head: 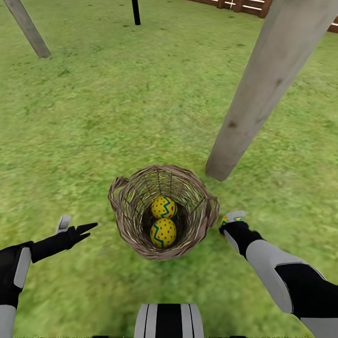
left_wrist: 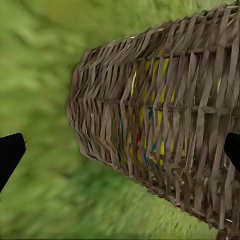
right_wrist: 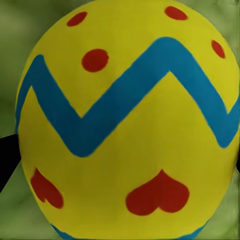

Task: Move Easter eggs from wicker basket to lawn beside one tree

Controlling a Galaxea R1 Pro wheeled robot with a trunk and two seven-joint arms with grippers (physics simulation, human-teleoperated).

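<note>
**Right gripper holds one egg beside the basket, near the trunk**

The right gripper sits low over the lawn, just beside the right wall of the basket. It is clamped around an egg. In the head view only a sliver of yellow shows past the black fingers. In the right wrist view the egg shows close up, yellow with a blue zigzag and red marks, with dark fingertip edges at either side and blurred grass behind.

The relation that matters is egg to tree. The trunk, thick and pale grey-beige, meets the grass ahead of the right gripper and slightly toward the basket, near but not touching. Bare grass lies between gripper and trunk base, and nothing stands in the way. The right arm is plainly the nearer one. The egg seems already close enough to the trunk to be set down here, though that is a judgement.

Two more eggs rest in the bottom of the basket, touching, one ahead of the other. The basket stands upright between the two arms, with loop handles at its rim.

The left gripper hovers empty on the basket's other side, its fingers spread apart. In the left wrist view it looks at the woven wall, with colour showing through the weave.

Farther off stand a second pale trunk, a thin black trunk and a slatted fence.
</note>
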